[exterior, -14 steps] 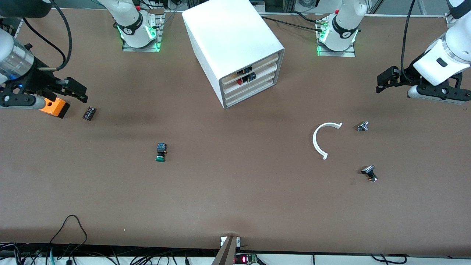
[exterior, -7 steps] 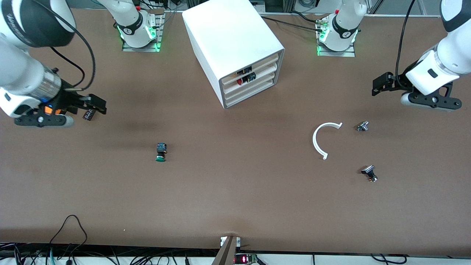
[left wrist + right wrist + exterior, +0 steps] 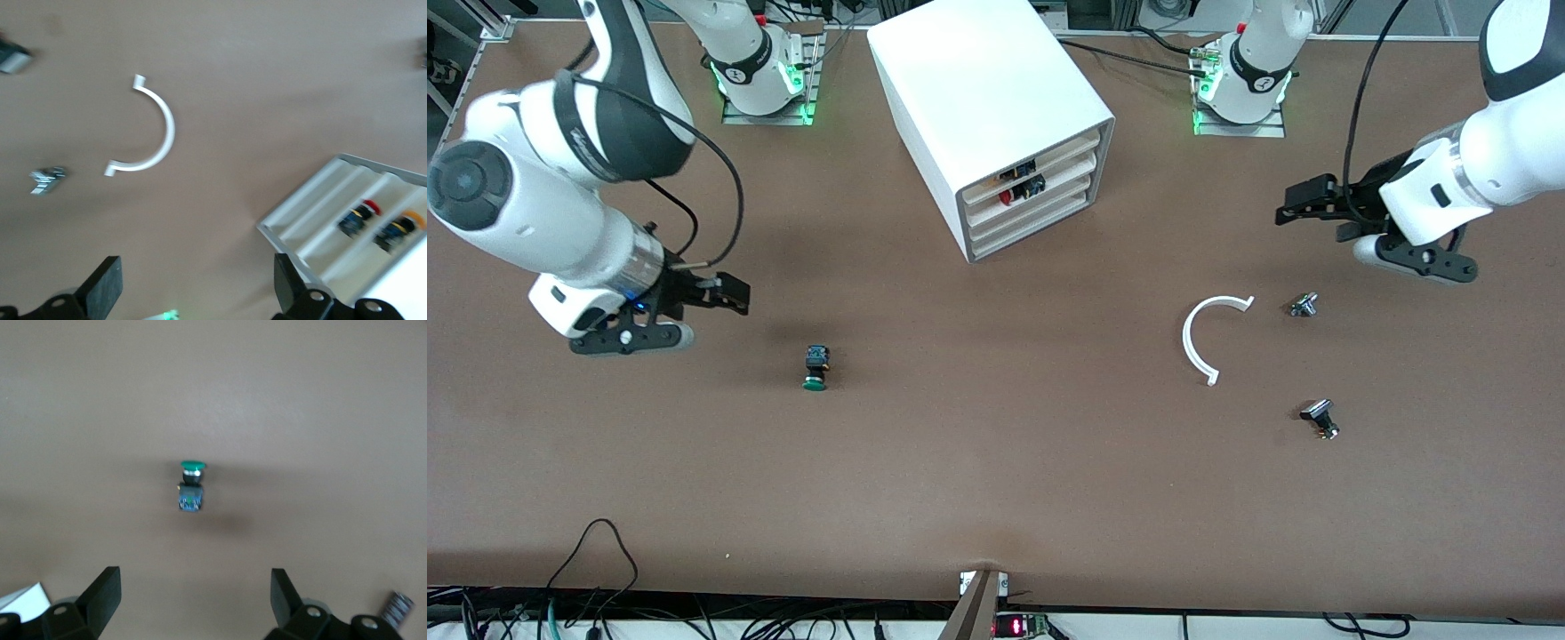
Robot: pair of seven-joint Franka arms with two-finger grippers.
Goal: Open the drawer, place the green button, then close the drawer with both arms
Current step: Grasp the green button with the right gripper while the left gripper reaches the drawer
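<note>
Two arms appear in the front view. We see the right gripper (image 3: 729, 293) over bare table toward the right arm's end, jaws spread and empty. The left gripper (image 3: 1303, 203) is over the table toward the left arm's end, jaws likewise spread and empty. The button (image 3: 815, 367) lies on its side on the table, well apart from the cabinet (image 3: 989, 116) and nearer the camera than it. The drawer (image 3: 1030, 209), third from the top, sits flush and closed. A white arc (image 3: 1199, 335) and two small metal parts (image 3: 1304, 305) (image 3: 1320, 418) lie toward the left arm's end.

In the left wrist view, we see the fingers (image 3: 103, 288) set wide apart with nothing between them. The arc (image 3: 155, 130) and the cabinet (image 3: 347, 220) front lie ahead.

In the right wrist view, the fingers (image 3: 103, 590) are wide apart, and the button (image 3: 191, 483) lies on the table ahead of them, untouched.
</note>
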